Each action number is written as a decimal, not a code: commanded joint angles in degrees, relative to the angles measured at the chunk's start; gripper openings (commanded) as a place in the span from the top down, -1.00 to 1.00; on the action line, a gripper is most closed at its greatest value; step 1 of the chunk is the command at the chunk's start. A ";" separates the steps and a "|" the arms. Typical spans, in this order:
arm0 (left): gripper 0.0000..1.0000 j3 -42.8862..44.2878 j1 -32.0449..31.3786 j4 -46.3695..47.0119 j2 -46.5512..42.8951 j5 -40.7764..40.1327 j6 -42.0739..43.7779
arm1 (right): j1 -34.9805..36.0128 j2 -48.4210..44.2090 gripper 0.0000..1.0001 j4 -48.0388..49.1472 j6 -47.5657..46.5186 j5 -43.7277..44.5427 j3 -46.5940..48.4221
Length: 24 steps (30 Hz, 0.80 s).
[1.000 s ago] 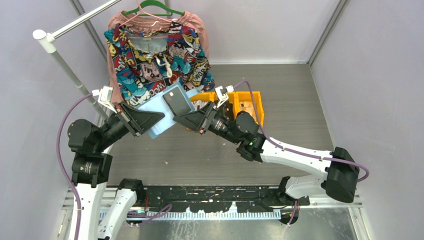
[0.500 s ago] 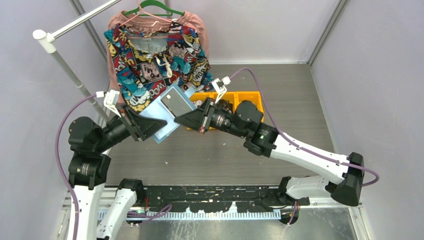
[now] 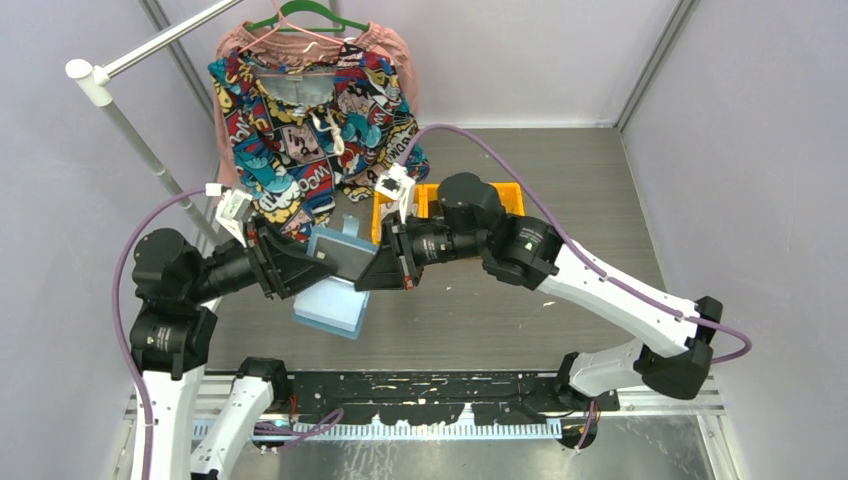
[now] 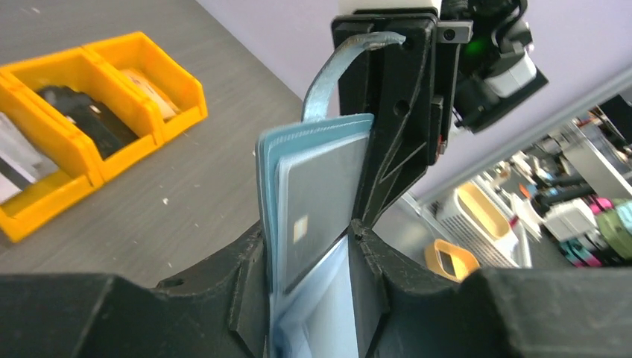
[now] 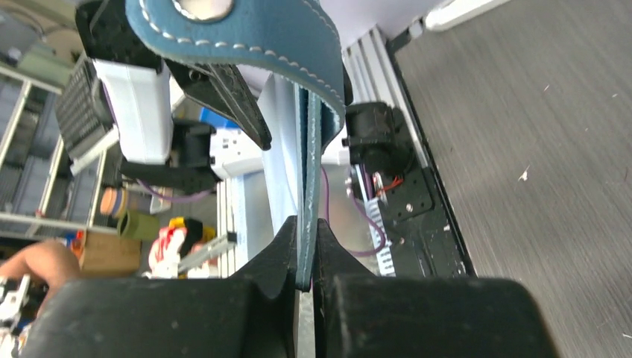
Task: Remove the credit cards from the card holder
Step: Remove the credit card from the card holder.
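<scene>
The teal-blue card holder (image 3: 330, 305) hangs open above the table between my two grippers. My left gripper (image 3: 310, 268) is closing on its light-blue inner pages and clear sleeves (image 4: 268, 171). A pale grey credit card (image 4: 320, 194) with a chip sits in a sleeve and sticks up between the left fingers (image 4: 250, 283). My right gripper (image 3: 372, 272) is shut on the edge of the teal cover (image 5: 307, 186). The snap tab (image 5: 223, 22) curls over at the top of the right wrist view. No other card shows.
Orange plastic bins (image 3: 500, 195) with small items stand behind the right arm, and show in the left wrist view (image 4: 97, 142). A patterned shirt (image 3: 300, 120) hangs from a pink hanger on a white rack pole (image 3: 130, 130) at the back left.
Both grippers have moved nearer and lower with the card holder. The right gripper has turned, and the holder is still held up between the two grippers.
</scene>
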 commanded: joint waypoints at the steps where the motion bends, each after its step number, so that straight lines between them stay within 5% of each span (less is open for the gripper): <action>1: 0.20 -1.88 0.05 3.09 1.59 10.09 -1.15 | 0.46 3.92 0.98 -10.15 -6.92 -7.81 6.15; 7: 0.35 -4.13 0.05 4.48 2.07 16.67 -2.15 | 1.78 8.30 0.98 -16.88 -11.39 -9.00 12.03; 14: 0.99 -5.04 0.04 -1.39 3.02 23.62 3.31 | 2.04 12.19 0.93 -23.68 -16.57 -9.07 19.08; 19: 1.00 -4.85 0.04 0.14 1.49 14.77 2.80 | -0.31 10.34 -0.11 -20.58 -10.69 3.36 19.15; 24: 1.00 -6.38 0.05 3.11 -1.51 -6.95 0.90 | -2.49 -5.25 -0.29 3.90 7.58 23.93 0.72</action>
